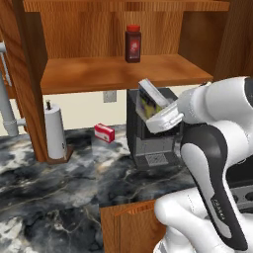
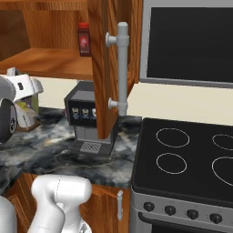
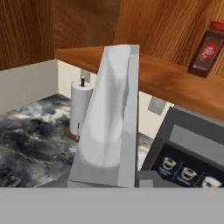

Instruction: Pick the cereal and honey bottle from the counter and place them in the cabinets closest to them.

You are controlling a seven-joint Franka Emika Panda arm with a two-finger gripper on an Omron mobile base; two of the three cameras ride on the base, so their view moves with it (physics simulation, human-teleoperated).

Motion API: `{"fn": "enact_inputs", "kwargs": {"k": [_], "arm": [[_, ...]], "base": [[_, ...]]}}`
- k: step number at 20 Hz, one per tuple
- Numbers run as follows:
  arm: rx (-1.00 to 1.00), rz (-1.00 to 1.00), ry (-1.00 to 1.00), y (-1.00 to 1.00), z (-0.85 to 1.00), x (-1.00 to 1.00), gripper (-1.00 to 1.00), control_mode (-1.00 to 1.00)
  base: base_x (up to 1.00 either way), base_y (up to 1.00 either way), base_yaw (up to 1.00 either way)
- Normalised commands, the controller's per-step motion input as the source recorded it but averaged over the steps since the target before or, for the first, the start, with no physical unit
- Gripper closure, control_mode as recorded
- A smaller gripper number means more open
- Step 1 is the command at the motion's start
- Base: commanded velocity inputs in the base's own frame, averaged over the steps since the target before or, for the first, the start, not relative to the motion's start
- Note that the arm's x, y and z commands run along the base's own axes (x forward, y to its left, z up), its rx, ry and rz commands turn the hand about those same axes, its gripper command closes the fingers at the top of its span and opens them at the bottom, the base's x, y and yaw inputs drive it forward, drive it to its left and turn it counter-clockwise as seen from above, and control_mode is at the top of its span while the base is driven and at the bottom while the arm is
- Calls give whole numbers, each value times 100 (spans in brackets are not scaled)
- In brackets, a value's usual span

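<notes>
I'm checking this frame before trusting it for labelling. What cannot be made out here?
- Hand: fingertips hidden in the left base view behind the yellow-and-green cereal box; its grey side covers them in the hand view.
- Small dark red jar: label print too small to read.
- Black cooktop: cut off by the right base view's edge.

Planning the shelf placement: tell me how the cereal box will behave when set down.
The cereal looks like a stiff, flat-sided carton, so it should sit flat rather than roll. It's tall and narrow and is held tilted in the gripper, so it may tip if released at an angle. Probably light for its size.
</notes>
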Motion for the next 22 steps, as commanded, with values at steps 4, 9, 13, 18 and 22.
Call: {"fn": "enact_inputs", "kwargs": {"k": [4, 9, 13, 18, 22], "arm": [[3, -5, -11, -8, 81, -37, 100, -100], [3, -1, -14, 0, 72, -17, 100, -100], [0, 0, -5, 0, 9, -1, 100, -100], [7, -10, 1, -7, 3, 0, 100, -100], [14, -20, 1, -18, 2, 0, 100, -100]], "base": [[0, 0, 0], [0, 0, 0], [0, 0, 0], [0, 0, 0], [0, 0, 0]]}}
